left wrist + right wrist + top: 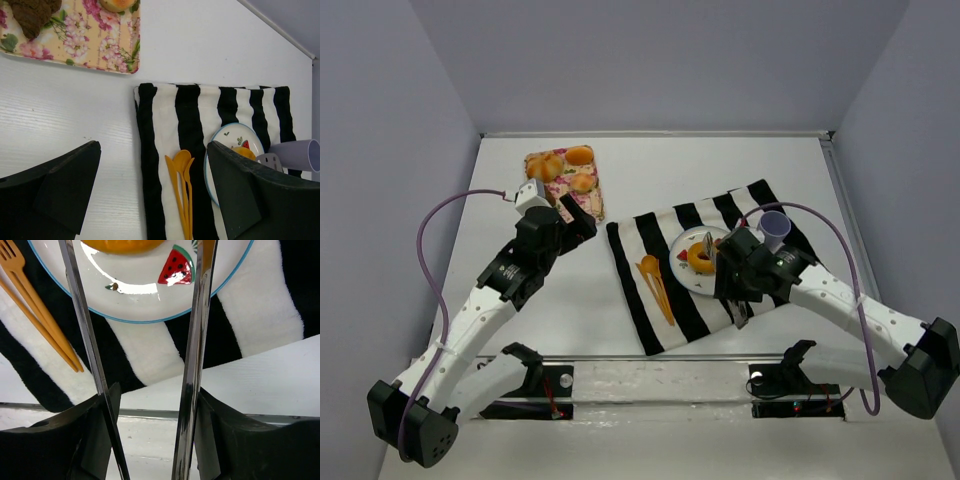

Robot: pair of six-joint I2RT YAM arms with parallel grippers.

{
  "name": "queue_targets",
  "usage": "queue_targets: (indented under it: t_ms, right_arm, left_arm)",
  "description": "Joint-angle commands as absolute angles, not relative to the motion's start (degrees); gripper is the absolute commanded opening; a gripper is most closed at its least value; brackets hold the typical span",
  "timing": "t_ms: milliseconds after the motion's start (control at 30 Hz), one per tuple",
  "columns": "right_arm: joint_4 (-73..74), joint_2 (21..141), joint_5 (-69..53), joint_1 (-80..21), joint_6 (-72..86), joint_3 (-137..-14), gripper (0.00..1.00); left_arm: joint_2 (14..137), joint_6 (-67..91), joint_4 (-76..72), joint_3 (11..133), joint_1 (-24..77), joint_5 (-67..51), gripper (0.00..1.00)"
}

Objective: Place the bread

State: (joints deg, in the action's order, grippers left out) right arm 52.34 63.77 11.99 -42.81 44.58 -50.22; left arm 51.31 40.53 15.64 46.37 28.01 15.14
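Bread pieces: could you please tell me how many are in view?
5: three golden pieces on the floral tray, a dark brown piece on it, and the ring-shaped bread on the plate. The left arm covers part of the tray, so more may hide.

A flat white table top (570,310) is enclosed on three sides by plain, pale lavender-grey walls: a back wall (660,60), a left wall (380,200) and a right wall (910,150). A thin light strip (655,133) is seen along the seam where the table's far edge meets the back wall. A pale glossy panel (660,378) is set along the near edge. The space is evenly lit, and only soft, faint shadows are cast. A fine grain is shown on the white surface in the left wrist view.
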Motion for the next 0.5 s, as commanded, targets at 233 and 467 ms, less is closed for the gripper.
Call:
queue_targets:
  t_ms: [233,467]
  right_arm:
    - [43.28,63.36,5.67,-43.41,31.93,-60.90,0.41]
    - [29.63,82.94,5.09,-56.06,28.92,-69.42,0.43]
  left_arm:
    - [49.66,40.08,15.03,46.93,27.86,16.08,0.99]
    - [44.13,42.62,18.80,47.20,27.77,19.07,0.99]
